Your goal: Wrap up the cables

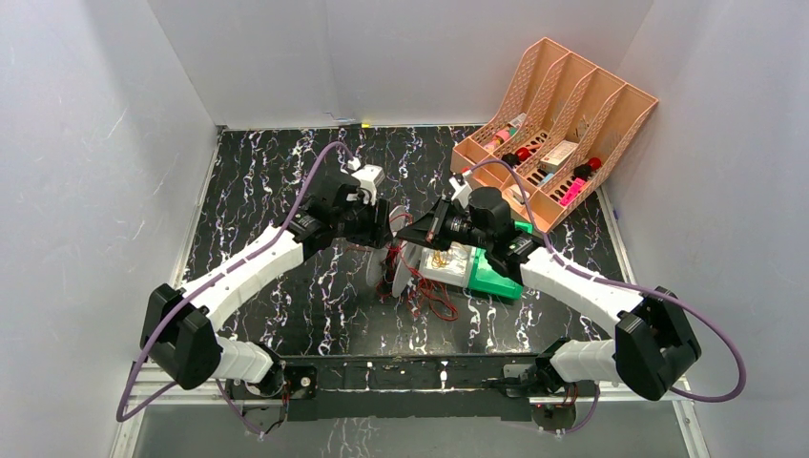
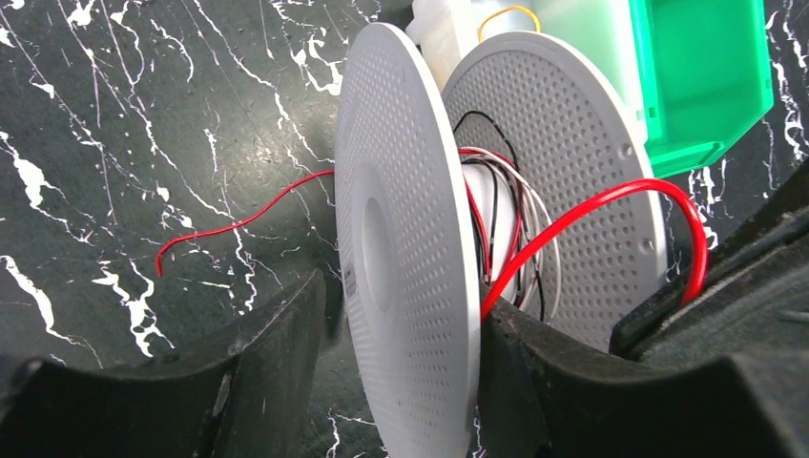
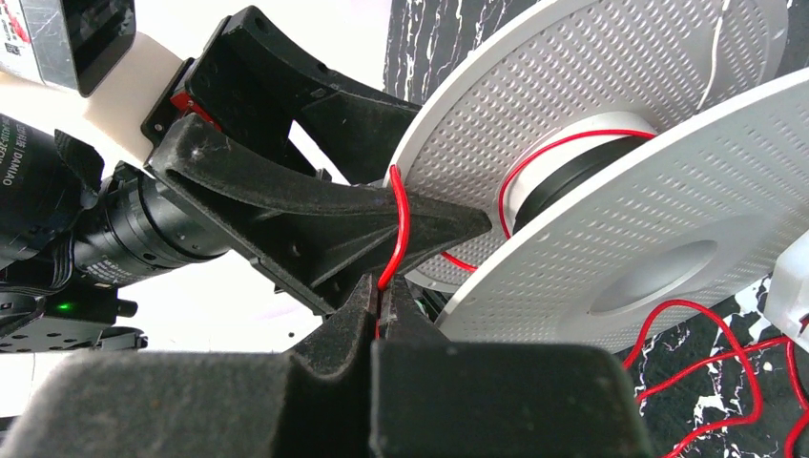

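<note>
The cables (image 3: 399, 221), thin red wires, sit partly wound on the hub of a white perforated spool (image 3: 658, 219) and partly loose. My right end effector (image 3: 382, 291) is closed on one red strand, pinching it between the two fingertips. The strand rises from them, bends over a finger of the left end effector (image 2: 405, 305) just ahead, and runs on to the hub between the two flanges. Below and to the right of the right end effector, more red wire lies in slack loops on the worktop (image 2: 114, 143).

The left end effector stands parted, straddling the near flange of the spool, which is up on its edge. One finger lies against the flange's inner face and the other sits just beside its outer face; I cannot tell whether they press on it. To the right of these fingers a red loop arcs out from between the flanges, and black and white strands share the hub with the red. A free red end lies on the worktop to the left of this end effector. Past its fingertips, beyond the spool, stand a green bin (image 2: 706, 86) and a pale container (image 1: 458, 270) with thin yellow wire. A peach file organiser (image 1: 572, 105) stands well beyond the right end effector.
</note>
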